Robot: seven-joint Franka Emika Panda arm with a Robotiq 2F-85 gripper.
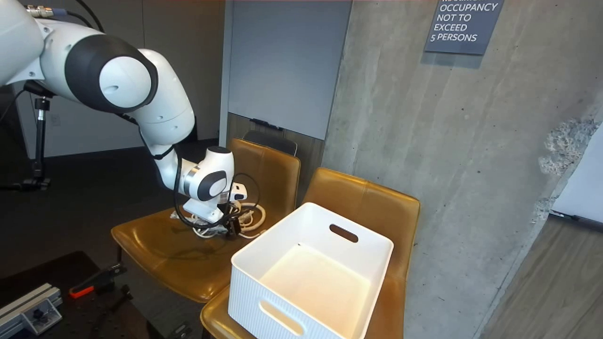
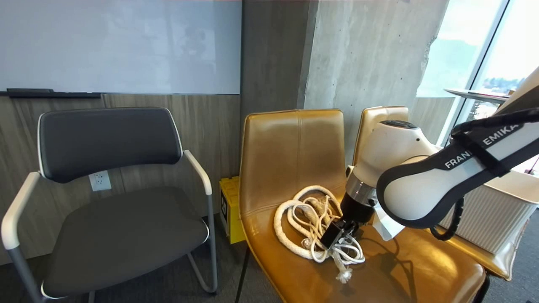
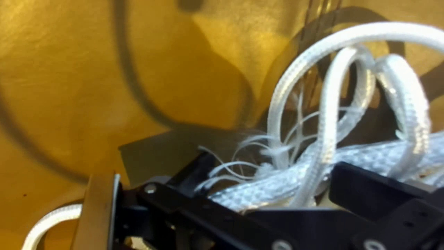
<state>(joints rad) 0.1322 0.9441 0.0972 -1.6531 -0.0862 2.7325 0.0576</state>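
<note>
My gripper is low over a tan leather chair, also in an exterior view. A tangled bundle of white rope lies on its seat, thick braided loops with thinner cord and frayed ends. The rope also shows in an exterior view. In the wrist view my two black fingers stand wide apart. A thick braided length of rope and a thin cord lie between them. I cannot tell whether the fingers touch the rope. The gripper points down into the bundle in an exterior view.
A white ribbed bin stands on a second tan chair beside the rope's chair. A grey chair and a yellow box stand on the opposite side. A black cable hangs in a loop from the arm.
</note>
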